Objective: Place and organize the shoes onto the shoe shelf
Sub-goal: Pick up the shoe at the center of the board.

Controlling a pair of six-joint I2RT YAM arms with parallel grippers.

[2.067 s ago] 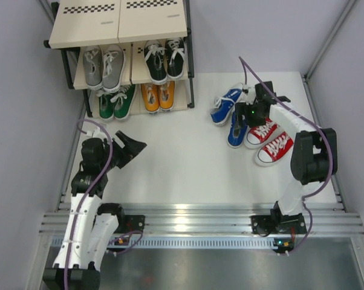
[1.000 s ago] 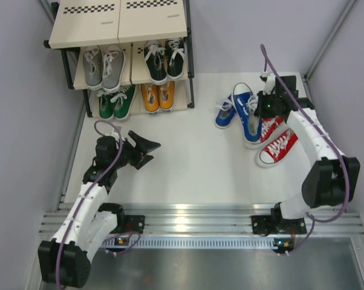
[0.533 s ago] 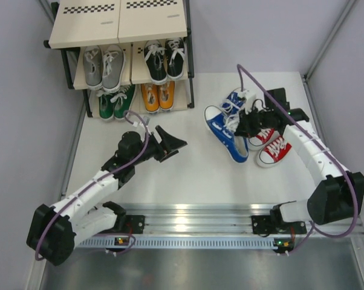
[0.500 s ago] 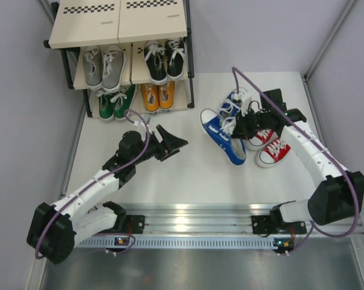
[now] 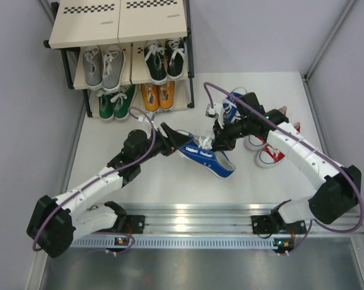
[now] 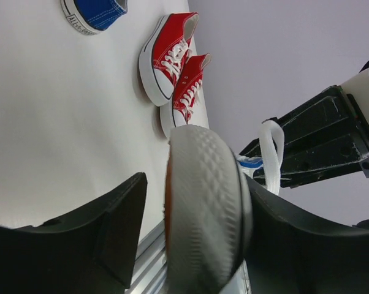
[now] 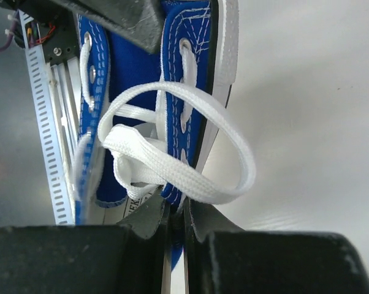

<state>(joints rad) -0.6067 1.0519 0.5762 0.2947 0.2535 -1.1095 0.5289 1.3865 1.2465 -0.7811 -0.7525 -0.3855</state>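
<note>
right gripper (image 5: 220, 142) pinched tight on the blue sneaker (image 5: 206, 156) at its laced edge, mid-desk (image 5: 164, 181). left gripper (image 5: 173, 138) spread wide, fingers either side of the white toe cap (image 6: 203, 202), gap on one side. red pair (image 5: 273, 148) near right arm. shoe shelf (image 5: 118, 24) at far left.

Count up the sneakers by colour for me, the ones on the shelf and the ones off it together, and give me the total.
Grey shoes: 2
Black shoes: 2
Green shoes: 2
Orange shoes: 2
Blue shoes: 2
Red shoes: 2
Total: 12
</note>
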